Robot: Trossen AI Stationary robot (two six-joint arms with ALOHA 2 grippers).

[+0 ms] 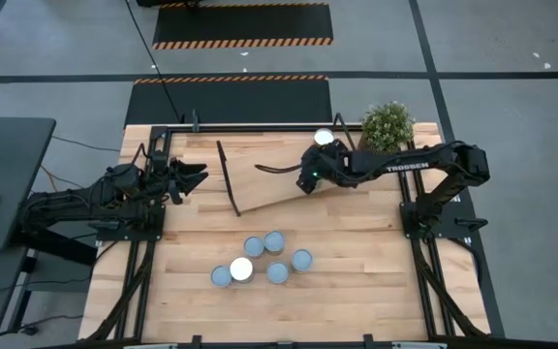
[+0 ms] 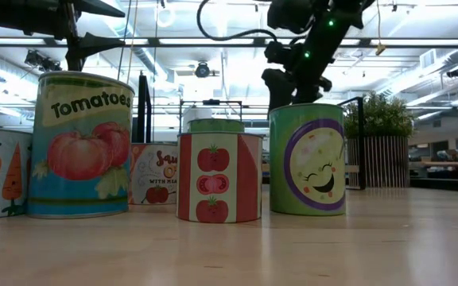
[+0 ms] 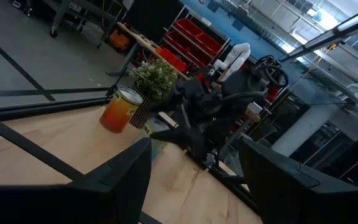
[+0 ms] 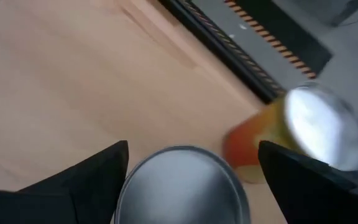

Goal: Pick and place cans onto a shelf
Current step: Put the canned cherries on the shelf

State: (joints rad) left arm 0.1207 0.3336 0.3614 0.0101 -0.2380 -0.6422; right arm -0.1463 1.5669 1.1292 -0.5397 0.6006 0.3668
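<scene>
The shelf lies on the table's far half. My right gripper hangs over it, open and slanting down, one finger on each side of a grey-topped can. That can is hidden under the arm in the high view. An orange can with a shiny white top stands just beyond, beside the plant; whether on the shelf or the table does not show. Several more cans stand on their bases in a cluster near the front. My left gripper waits open at the table's left. My right gripper has its fingers on either side of the grey-topped can's rim, coming at it slanting down from above. I cannot tell whether they touch it. The can's base is hidden.
A potted green plant stands at the far right corner, close to the orange can. The shelf's black frame end rises near the left arm. Bare tabletop lies to the right of the can cluster.
</scene>
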